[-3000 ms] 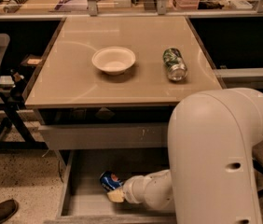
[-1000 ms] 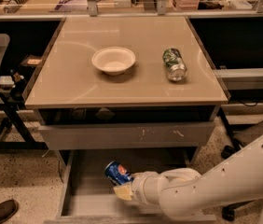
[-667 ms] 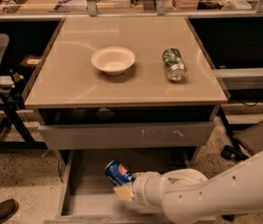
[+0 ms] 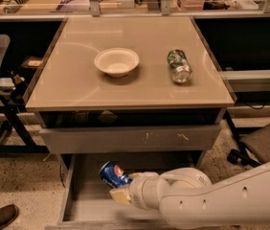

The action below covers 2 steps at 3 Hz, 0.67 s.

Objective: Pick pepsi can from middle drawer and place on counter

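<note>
The counter, a wide glossy beige top, fills the far half of the scene and is where the can must end up. The robot's white arm comes in from the near right and reaches left into the middle drawer, which stands pulled out below the scuffed grey drawer front.

On the counter a white bowl sits left of centre. A green and silver can lies on its side to the right.

The pepsi can is inside the open drawer, towards its far left, tilted and seemingly clear of the grey floor. The gripper meets the can's near right end and looks clamped on it, a tan pad pressed against its lower side.

The step in hand, I judge, is the lift out of the drawer. Next the can must rise and come towards the near side to clear the drawer front and the counter's edge. It can then travel over bare beige surface, well apart from the bowl and the other can.

The pepsi can is small and blue, with a round red and white logo facing up.
</note>
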### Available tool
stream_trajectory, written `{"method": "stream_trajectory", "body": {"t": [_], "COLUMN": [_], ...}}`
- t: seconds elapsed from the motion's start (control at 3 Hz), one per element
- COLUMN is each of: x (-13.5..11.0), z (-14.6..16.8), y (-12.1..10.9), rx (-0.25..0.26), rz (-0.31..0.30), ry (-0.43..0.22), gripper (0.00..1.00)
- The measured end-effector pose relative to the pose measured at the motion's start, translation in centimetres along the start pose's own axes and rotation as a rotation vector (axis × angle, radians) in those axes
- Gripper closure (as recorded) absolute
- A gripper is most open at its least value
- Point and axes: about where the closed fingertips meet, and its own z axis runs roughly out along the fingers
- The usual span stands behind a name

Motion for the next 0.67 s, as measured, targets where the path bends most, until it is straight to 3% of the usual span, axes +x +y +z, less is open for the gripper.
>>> {"method": "stream_trajectory", "body": {"t": [0.67], "x": [-4.0], "z": [-1.3], "y": [1.4], "rx": [0.017], "rz": [-0.056], "ry": [-0.021], "gripper": [1.0]}}
